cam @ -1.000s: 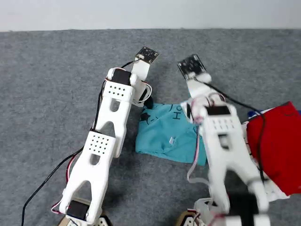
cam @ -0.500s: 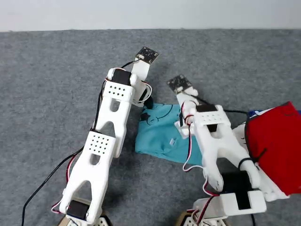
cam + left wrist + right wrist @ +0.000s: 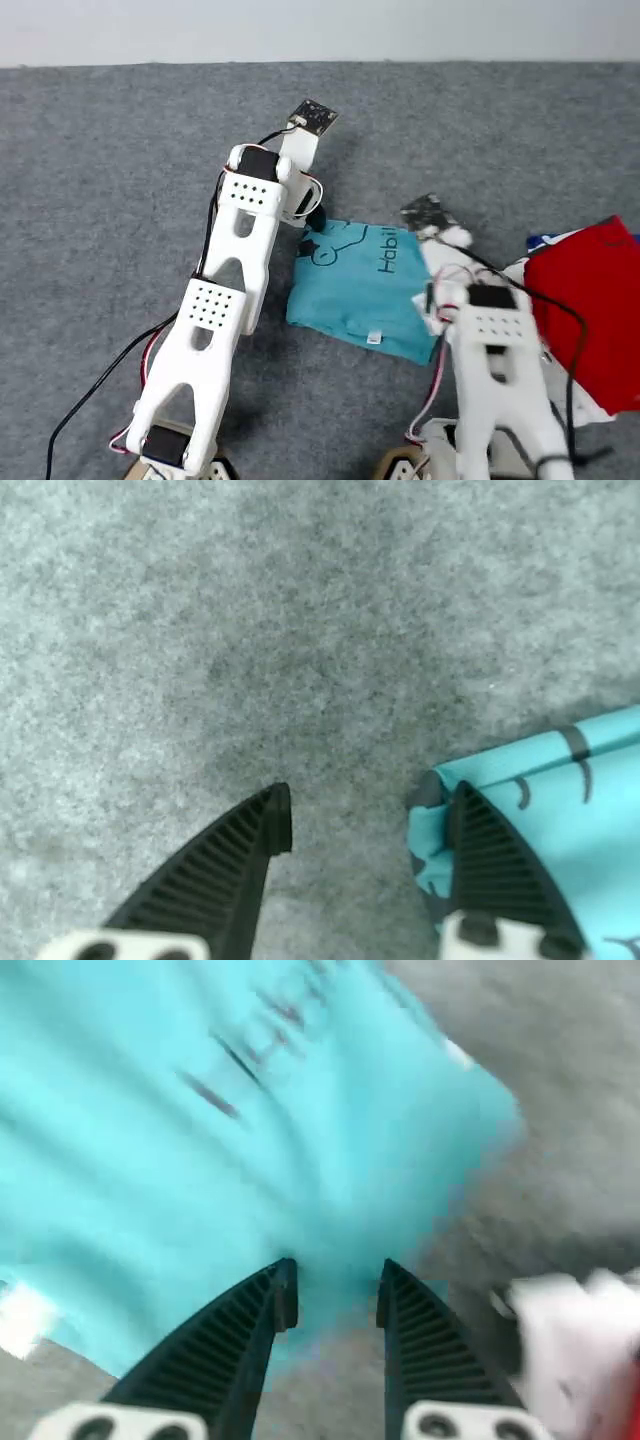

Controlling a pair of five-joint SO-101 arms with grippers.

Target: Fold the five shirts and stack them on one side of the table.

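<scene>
Two arms flank the teal shirt [image 3: 360, 285], lying flat mid-table on the grey table [image 3: 100, 200]. Left gripper [image 3: 370, 805] at its far-left corner, jaws spread wide, one finger at the cloth edge. Right gripper [image 3: 337, 1275] over the shirt's right edge, jaws slightly parted, nothing clamped. Red shirt [image 3: 585, 300] piled at right, well apart from the left arm.

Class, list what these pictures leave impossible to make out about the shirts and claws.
High view: the right edge cuts off the red shirt; what lies under it cannot be counted.
High view: the right arm covers the teal shirt's corner.
Right wrist view: blur hides whether the right claw touches the teal shirt.
Left wrist view: the left claw covers part of the shirt's corner.
</scene>
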